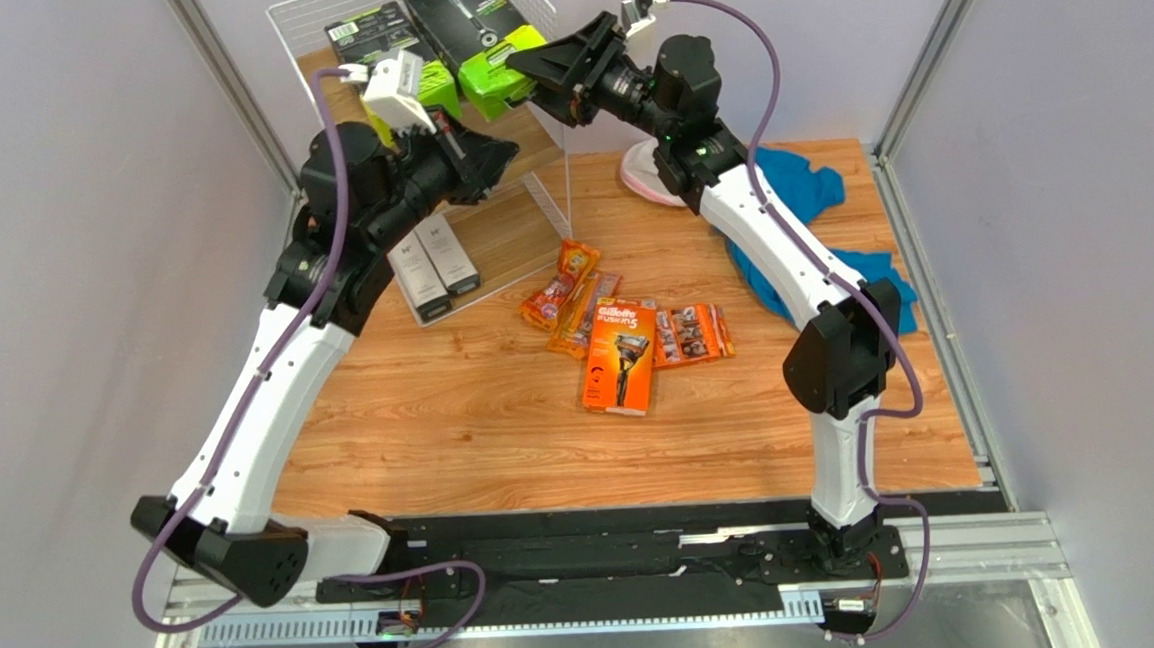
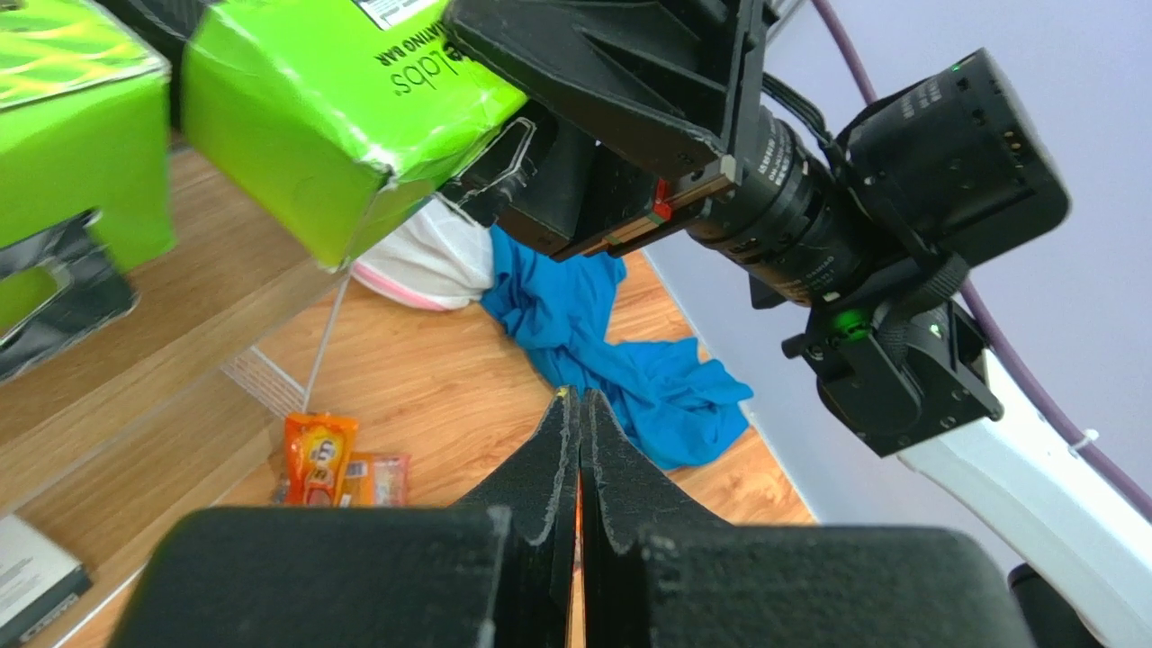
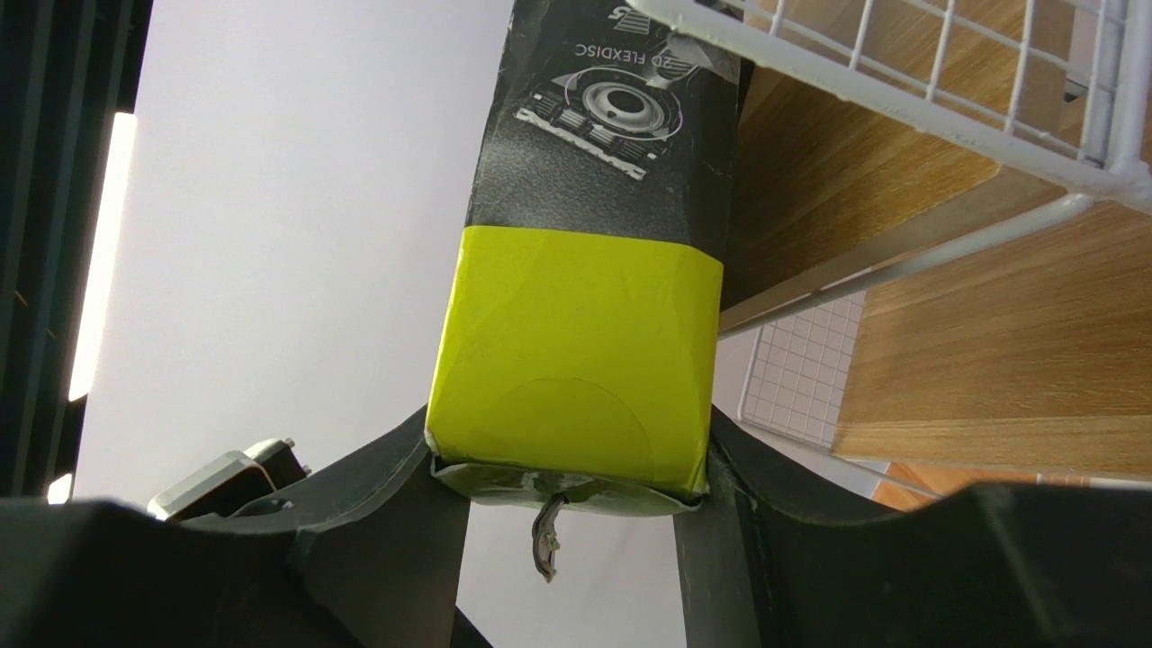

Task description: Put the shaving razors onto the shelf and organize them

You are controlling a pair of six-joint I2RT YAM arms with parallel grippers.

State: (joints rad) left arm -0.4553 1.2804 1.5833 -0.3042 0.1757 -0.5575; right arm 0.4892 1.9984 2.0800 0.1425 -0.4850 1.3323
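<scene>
Razor pack (image 3: 575,365) flat, black, lime end; shelf (image 3: 879,162) white wire, wood-grain tiers.

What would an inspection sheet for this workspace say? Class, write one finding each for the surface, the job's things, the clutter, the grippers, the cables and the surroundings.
surface: wood-grain table, no spills seen.
job's things: two black-and-green packs at the top of the shelf; orange packs lie loose mid-table.
clutter: two grey-white boxes by the shelf's foot; blue cloth and a pink-white item at the back right.
grippers: left gripper shut, empty; right gripper shut on the right-hand pack at its green end.
cables: purple cables run along both arms; no snag seen.
surroundings: plain grey walls, metal frame posts.
</scene>
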